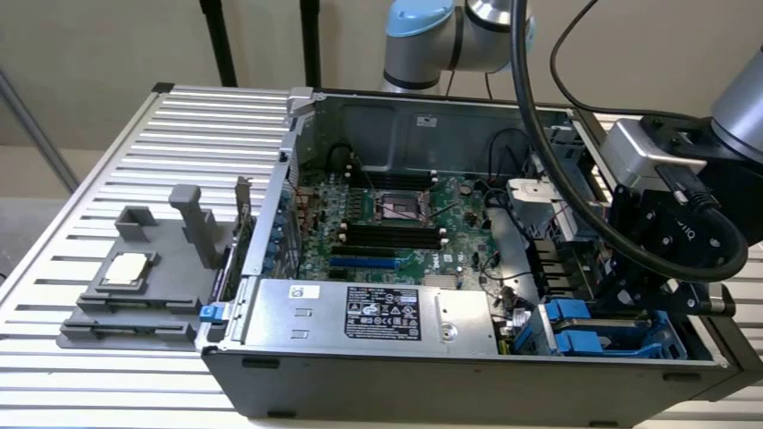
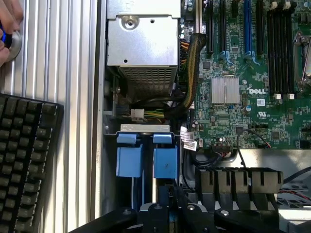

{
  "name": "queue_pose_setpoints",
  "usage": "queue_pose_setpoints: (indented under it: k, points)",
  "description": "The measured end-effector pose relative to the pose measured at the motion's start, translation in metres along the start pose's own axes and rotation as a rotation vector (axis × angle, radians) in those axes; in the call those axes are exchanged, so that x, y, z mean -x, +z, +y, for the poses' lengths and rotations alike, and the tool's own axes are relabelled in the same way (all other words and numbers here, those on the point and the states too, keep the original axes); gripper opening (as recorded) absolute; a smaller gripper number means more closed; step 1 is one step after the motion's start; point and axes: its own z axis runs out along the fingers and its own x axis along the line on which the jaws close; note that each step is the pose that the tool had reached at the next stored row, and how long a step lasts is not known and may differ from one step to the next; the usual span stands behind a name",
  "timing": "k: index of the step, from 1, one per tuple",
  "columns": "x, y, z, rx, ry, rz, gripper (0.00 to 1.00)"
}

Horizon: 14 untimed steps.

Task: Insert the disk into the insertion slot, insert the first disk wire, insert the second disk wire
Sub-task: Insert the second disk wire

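My gripper (image 1: 630, 311) hangs over the front corner of the open computer case, on the exterior view's right, right above the insertion slot (image 1: 584, 338) with its bright blue plastic parts. In the wrist view my dark fingers (image 2: 163, 196) stand close together at the end of two blue tabs (image 2: 165, 162) that lie side by side under a silver metal strip (image 2: 144, 127). The disk's grey body is hidden; I cannot tell whether the blue tabs belong to its carrier or to the slot. The fingers most likely pinch something.
The grey power-supply box (image 1: 357, 313) lies beside the slot, with a yellow-black cable bundle (image 2: 192, 73) running out of it. The motherboard (image 1: 381, 214) fills the case floor. A grey fixture (image 1: 138, 286) stands on the slatted table. A keyboard (image 2: 24, 160) and a person's hand (image 2: 7, 22) lie outside the case.
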Motion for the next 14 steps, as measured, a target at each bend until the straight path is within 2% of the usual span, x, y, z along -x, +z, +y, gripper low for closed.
queue_pose_setpoints:
  k: [14]
  points:
    - [0.0024, 0.0002, 0.0000, 0.0000, 0.000, -0.0001, 0.16]
